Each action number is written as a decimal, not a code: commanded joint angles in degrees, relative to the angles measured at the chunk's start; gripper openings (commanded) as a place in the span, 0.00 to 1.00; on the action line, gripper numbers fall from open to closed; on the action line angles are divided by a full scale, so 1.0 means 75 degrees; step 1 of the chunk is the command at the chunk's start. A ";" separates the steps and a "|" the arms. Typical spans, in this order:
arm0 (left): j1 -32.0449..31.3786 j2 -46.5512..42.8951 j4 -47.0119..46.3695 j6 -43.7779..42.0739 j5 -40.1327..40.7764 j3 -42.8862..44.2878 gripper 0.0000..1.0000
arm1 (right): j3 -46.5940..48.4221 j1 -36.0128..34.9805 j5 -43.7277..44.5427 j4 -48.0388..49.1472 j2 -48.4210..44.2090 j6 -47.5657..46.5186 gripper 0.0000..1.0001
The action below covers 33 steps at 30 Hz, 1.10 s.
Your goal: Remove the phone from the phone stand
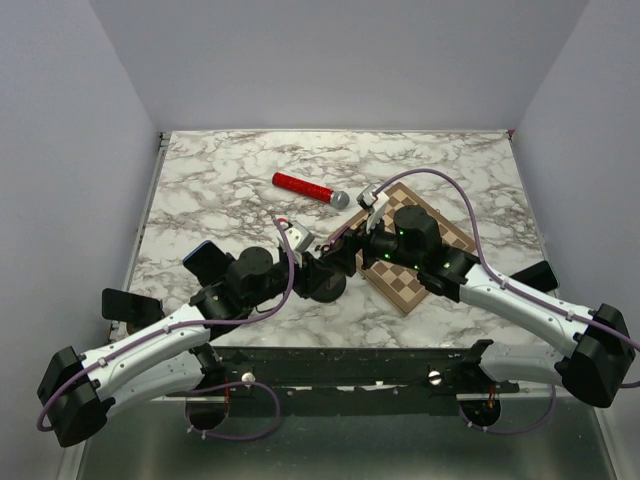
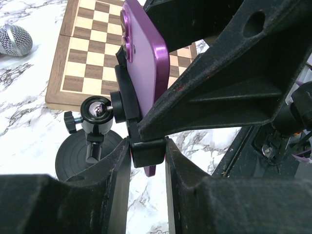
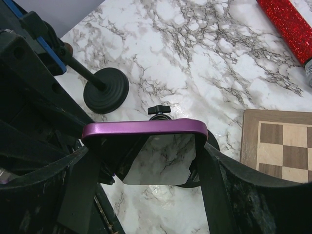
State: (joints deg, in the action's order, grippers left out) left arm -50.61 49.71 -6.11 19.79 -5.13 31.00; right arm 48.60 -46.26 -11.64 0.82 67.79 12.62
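The phone (image 3: pixel 144 129) sat in the cradle of the phone stand (image 2: pixel 97 111), upright with a slight tilt, between the two grippers near the middle of the bench (image 3: pixel 195 58). The right gripper (image 3: pixel 146 151) was the one on the phone. Its wrist view looked down on the purple top edge, which spanned the gap from one finger (image 3: pixel 214 185) to the other, and both fingers appeared to press the phone's side edges. I judged it closed on the phone.

The left gripper (image 2: pixel 146 144) came in low from the opposite side. Its fingers flanked the black lower clip of the cradle and seemed clamped on it, so it was holding the stand rather than the phone. The phone's purple back rose directly above and ahead of those fingers.

The phone's long axis ran straight away from the right gripper, from its fingers down toward the cradle clip. The way out therefore looked to be back along that axis, up and clear of the clip, while the left gripper kept the stand's base on the bench. A sideways pull would likely drag the stand with it.

A chessboard (image 2: pixel 92 53) lay beyond the stand from the left gripper. A red microphone (image 3: pixel 285 22) lay well apart from the right gripper, ahead of it and to the left.
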 commanded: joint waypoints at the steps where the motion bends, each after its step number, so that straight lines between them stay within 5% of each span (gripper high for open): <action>1: 0.0115 -0.0210 0.0671 0.0385 -0.0181 -0.0390 0.00 | -0.0206 0.0297 -0.0504 0.0204 -0.0164 -0.0383 0.01; 10: 0.0091 -0.0444 0.0769 0.0968 0.0391 -0.0574 0.00 | -0.0145 0.0285 0.1794 0.0168 0.0030 0.0499 0.01; 14: -0.0516 -0.0290 0.1195 0.0854 0.1623 -0.0306 0.00 | -0.0034 0.0150 0.3101 -0.0097 -0.0073 0.0965 0.01; 26: -0.0834 -0.0624 0.1671 0.1182 0.3182 -0.0372 0.00 | -0.0084 -0.0025 0.5117 -0.0864 -0.0189 0.1136 0.01; 33: -0.0800 -0.1064 0.1996 0.1207 0.3149 -0.0446 0.00 | -0.0524 -0.0020 0.5129 -0.0288 -0.0358 0.0325 0.01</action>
State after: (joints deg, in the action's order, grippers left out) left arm -57.14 45.65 -4.89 27.99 12.73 29.23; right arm 47.44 -50.72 4.23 1.87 66.59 23.33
